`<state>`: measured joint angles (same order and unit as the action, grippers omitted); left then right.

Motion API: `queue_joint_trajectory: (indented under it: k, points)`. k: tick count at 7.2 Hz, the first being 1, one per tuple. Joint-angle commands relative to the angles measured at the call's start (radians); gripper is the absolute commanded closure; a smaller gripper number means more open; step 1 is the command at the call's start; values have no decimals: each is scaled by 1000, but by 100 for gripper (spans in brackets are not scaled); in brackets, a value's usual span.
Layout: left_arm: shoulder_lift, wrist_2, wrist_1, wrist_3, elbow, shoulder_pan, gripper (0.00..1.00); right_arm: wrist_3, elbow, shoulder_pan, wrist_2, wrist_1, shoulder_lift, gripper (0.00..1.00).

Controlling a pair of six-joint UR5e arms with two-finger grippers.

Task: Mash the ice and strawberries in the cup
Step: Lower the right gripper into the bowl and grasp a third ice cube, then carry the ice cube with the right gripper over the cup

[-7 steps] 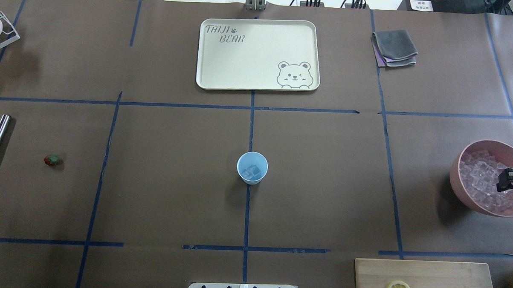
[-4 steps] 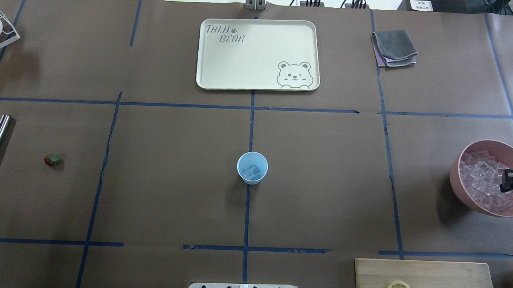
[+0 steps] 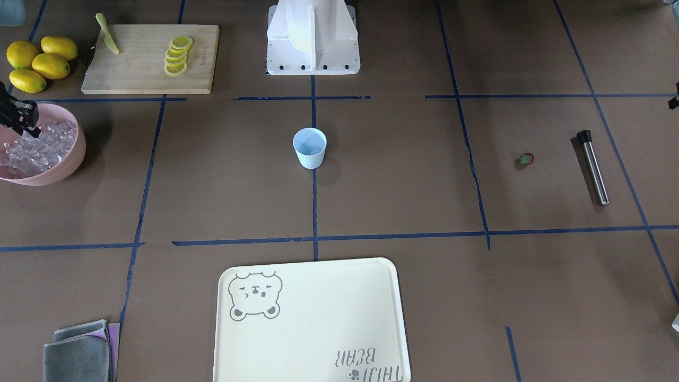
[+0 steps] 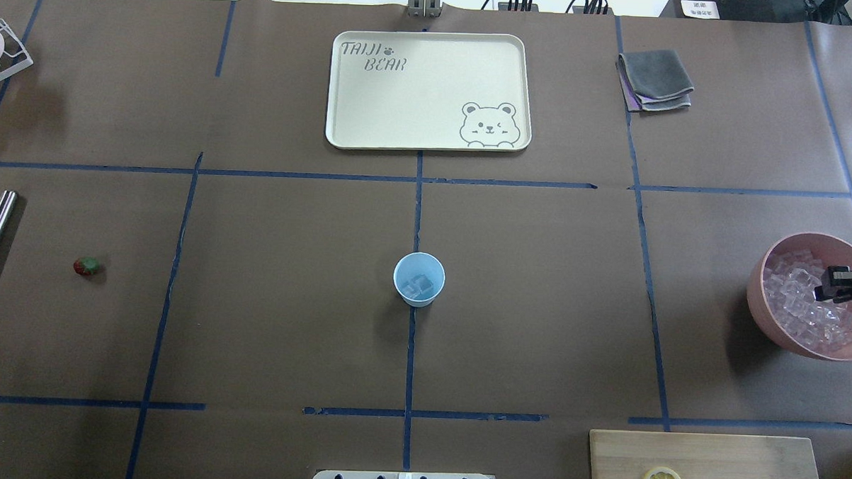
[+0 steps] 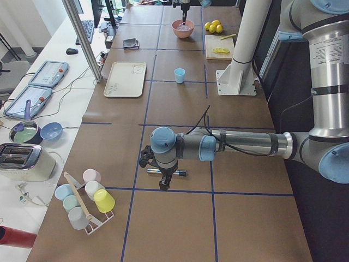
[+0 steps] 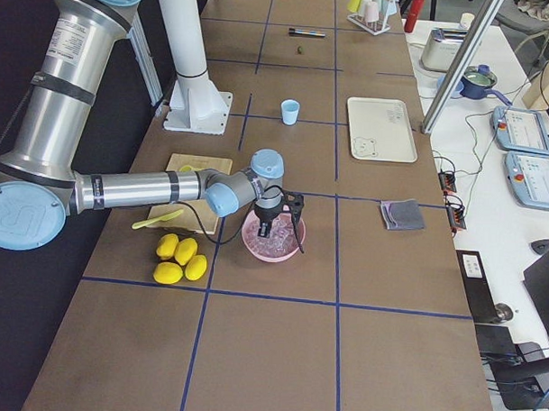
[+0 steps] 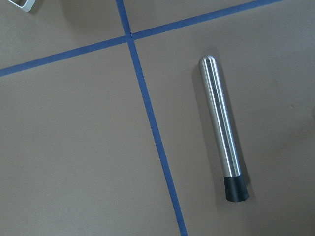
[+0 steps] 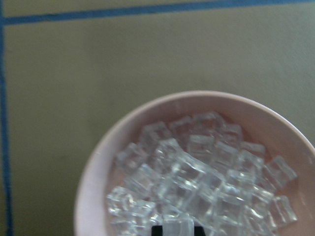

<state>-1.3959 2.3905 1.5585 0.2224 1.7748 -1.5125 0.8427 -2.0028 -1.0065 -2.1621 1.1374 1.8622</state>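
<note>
The light blue cup (image 4: 419,280) stands at the table's middle with a few ice cubes in it. The pink bowl (image 4: 753,293) at the right holds many ice cubes (image 4: 796,295). My right gripper (image 4: 828,283) is over the bowl. In the right wrist view an ice cube (image 8: 177,227) sits between its dark fingertips, above the pile (image 8: 197,172). The strawberry (image 4: 87,266) lies on the table at the left. My left gripper (image 5: 163,183) hangs over the steel muddler (image 7: 221,128) and shows only in the exterior left view, and it is open.
A cream bear tray (image 4: 428,91) lies at the far middle, with folded grey cloths (image 4: 655,79) to its right. A wooden board (image 4: 709,462) with lemon slices is at the near right, with whole lemons (image 3: 37,61) beside it. A cup rack (image 4: 0,54) is at the far left.
My right gripper has shifted over the bowl, first slightly right, then left and toward the far side. The cup, strawberry and muddler have not moved.
</note>
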Motion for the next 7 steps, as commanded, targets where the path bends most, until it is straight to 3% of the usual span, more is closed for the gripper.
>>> queue_joint_trajectory:
  k: [1,3,4,7]
  points:
    - [0,1,0,-2,0,0,0,1,-63,-14,-2,10,-142,90]
    - [0,1,0,-2,2,0,0,30,-62,49,1,28,-265,96]
    - [0,1,2,0,2,0,0,135,-56,133,43,86,-364,97]
    - [-6,1,2,-2,2,0,0,296,-16,398,294,569,-790,97]
